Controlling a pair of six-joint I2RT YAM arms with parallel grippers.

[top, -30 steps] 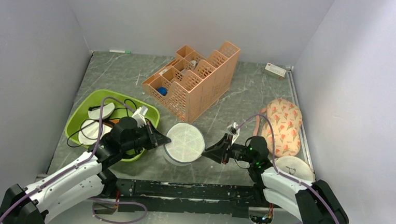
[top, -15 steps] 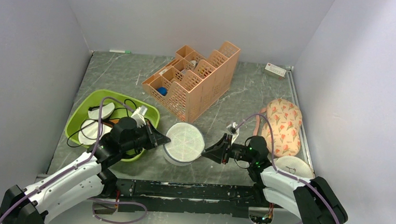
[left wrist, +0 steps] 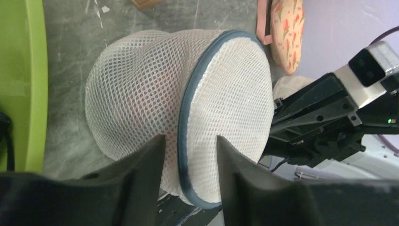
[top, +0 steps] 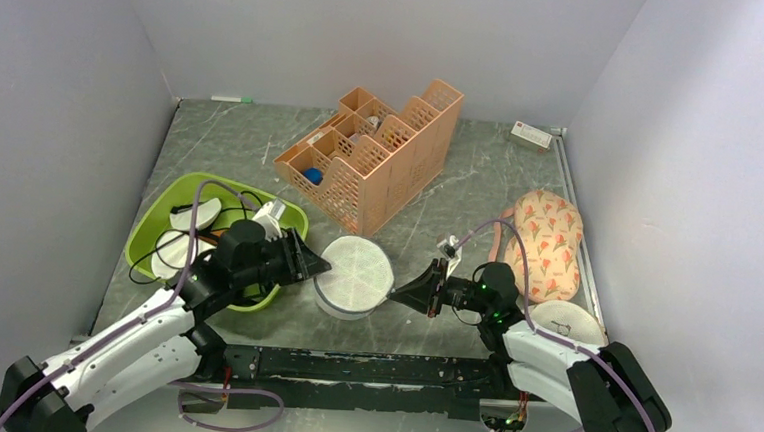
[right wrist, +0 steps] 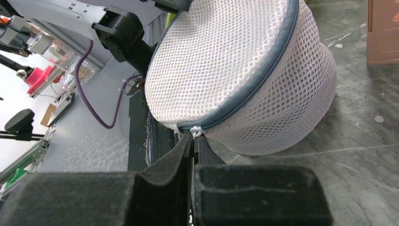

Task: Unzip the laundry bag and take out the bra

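The laundry bag, a round white mesh drum with a blue-grey zipper rim, stands at the front middle of the table. My left gripper is open at the bag's left side, and its fingers straddle the rim of the lid. From the right, my right gripper is shut on the small white zipper pull at the bag's lower edge. The zipper looks closed along the stretch that shows. The bra is hidden inside the bag.
A green tray with cables and white pads lies to the left, under my left arm. An orange divided organiser stands behind the bag. A cream floral cloth and a beige round pouch lie to the right.
My left gripper's jaws have spread apart around the bag's rim. My right gripper has closed onto the zipper pull. The bag has barely shifted.
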